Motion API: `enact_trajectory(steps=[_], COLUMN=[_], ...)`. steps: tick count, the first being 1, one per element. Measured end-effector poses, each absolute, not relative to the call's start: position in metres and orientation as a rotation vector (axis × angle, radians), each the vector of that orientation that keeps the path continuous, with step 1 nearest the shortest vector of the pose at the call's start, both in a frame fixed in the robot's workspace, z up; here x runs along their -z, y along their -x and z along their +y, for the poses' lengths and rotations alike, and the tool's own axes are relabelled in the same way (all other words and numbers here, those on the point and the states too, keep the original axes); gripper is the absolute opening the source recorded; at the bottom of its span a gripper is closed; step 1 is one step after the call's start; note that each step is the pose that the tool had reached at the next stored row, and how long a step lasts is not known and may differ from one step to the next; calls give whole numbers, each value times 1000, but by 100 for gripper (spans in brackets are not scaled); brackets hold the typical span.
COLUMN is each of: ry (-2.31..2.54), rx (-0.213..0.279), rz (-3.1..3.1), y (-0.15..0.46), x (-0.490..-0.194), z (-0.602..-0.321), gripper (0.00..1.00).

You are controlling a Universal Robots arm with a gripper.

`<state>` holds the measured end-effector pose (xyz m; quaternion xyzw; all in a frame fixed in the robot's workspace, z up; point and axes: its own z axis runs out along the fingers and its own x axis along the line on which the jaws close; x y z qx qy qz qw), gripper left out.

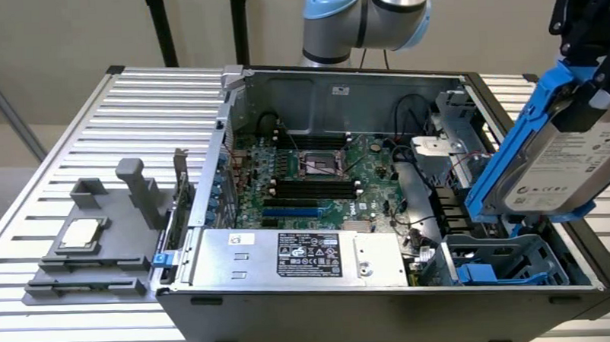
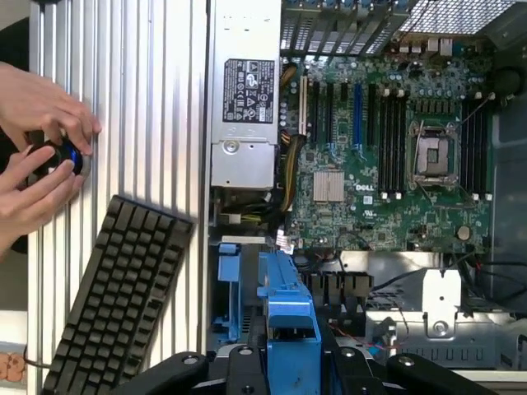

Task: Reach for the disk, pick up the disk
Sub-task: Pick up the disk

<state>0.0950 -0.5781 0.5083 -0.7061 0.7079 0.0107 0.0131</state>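
1. In the exterior view, an open computer case (image 1: 388,214) is seen lying on a ribbed metal surface (image 1: 70,149). The disk (image 1: 574,165), silver-grey with a white label and clipped in a blue frame, is held tilted in the air above the case's corner at the exterior view's right, clear of the blue drive bay (image 1: 496,259) beneath it. The gripper (image 1: 594,92) is closed on the disk's upper end, its fingers pinching the frame. Inside the case, the motherboard (image 1: 316,178) and a silver power supply (image 1: 298,255) with a black label are visible. Beside the case, at the exterior view's left, a grey holder (image 1: 89,239) carrying a small square chip (image 1: 81,233) is set on the surface.

2. In the wrist view, the blue frame of the disk (image 2: 290,329) is seen between the dark fingers (image 2: 177,370), above the case interior. A black keyboard (image 2: 115,304) lies on the surface beside the case, and a person's hands (image 2: 41,156) are seen on a small dark object near it.
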Motion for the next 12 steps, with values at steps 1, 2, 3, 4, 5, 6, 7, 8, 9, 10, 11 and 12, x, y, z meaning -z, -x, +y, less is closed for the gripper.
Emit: enact_trajectory(steps=[1,2,3,4,5,6,7,8,9,10,11,12], ry=[2200,2200,2200,2200,2200,2200,2200,2200,2200,2200,2200,2200], rx=[-34,-34,-34,-34,-33,-34,-33,-33,-33,-33,-34,-33], rz=[2206,2206,2206,2206,2206,2206,2206,2206,2206,2206,2206,2206], y=[-96,-96,-96,-96,-96,-96,-96,-96,-96,-96,-96,-96], x=[-508,-508,-508,-508,-508,-508,-508,-508,-508,-508,-508,-508], z=[-579,-579,-579,-579,-579,-579,-579,-579,-579,-579,-579,-579], gripper=[32,32,32,32,32,32,32,32,32,32,32,32])
